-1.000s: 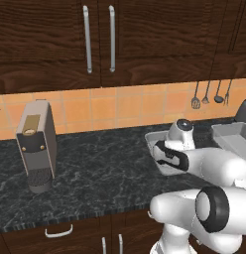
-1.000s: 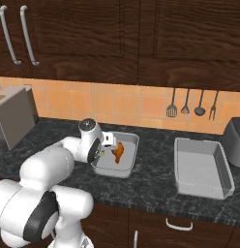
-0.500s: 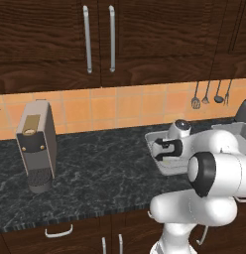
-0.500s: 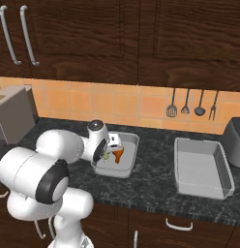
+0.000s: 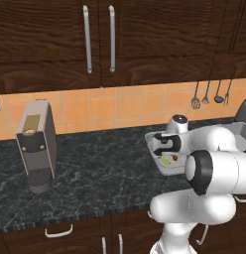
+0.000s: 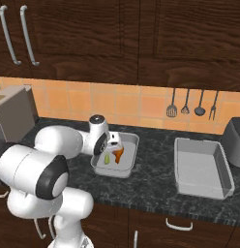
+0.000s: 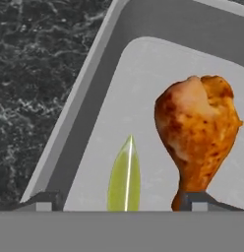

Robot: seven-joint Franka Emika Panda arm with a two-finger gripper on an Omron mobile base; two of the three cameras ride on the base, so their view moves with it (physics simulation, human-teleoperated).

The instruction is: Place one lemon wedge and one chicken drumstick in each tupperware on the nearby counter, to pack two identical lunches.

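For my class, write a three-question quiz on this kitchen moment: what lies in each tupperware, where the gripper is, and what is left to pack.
1. True or false: the tupperware under the gripper holds both a lemon wedge and a chicken drumstick.
2. Multiple choice: the second tupperware, near the toaster, holds A) a drumstick, B) a lemon wedge, C) nothing that can be seen.
3. Fill in: in the hand view, the wedge and the drumstick lie side by side and ____ touching.

Key: 1 true; 2 C; 3 not.
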